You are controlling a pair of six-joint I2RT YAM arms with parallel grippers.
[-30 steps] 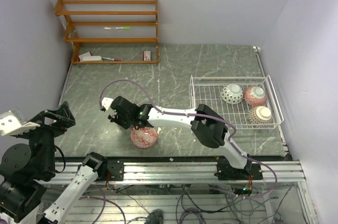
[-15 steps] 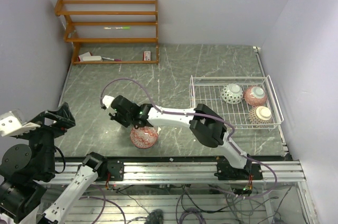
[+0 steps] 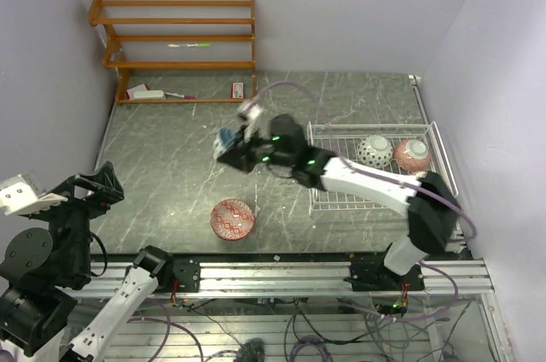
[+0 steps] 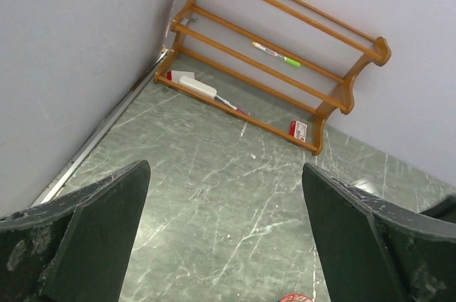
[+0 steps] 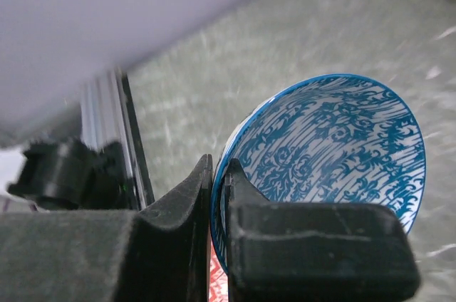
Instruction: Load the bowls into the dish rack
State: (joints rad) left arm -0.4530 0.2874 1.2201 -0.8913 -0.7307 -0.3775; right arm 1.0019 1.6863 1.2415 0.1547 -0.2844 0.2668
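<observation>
Your right claw (image 5: 217, 174) has swung from the red bowl (image 3: 232, 219) at the near edge of the bench (image 3: 162, 166) to mid-bench, left of the dish rack (image 3: 375, 125), clamped on the blue bowl (image 5: 335, 145); left claw (image 4: 225, 167) stands apart.

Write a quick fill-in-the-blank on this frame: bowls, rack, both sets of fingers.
1. The right fingers pinch the blue bowl by its ___.
2. The red bowl sits on the ___, not in the rack.
3. The left fingers stand ___ and empty.
Missing words: rim; table; open.
</observation>
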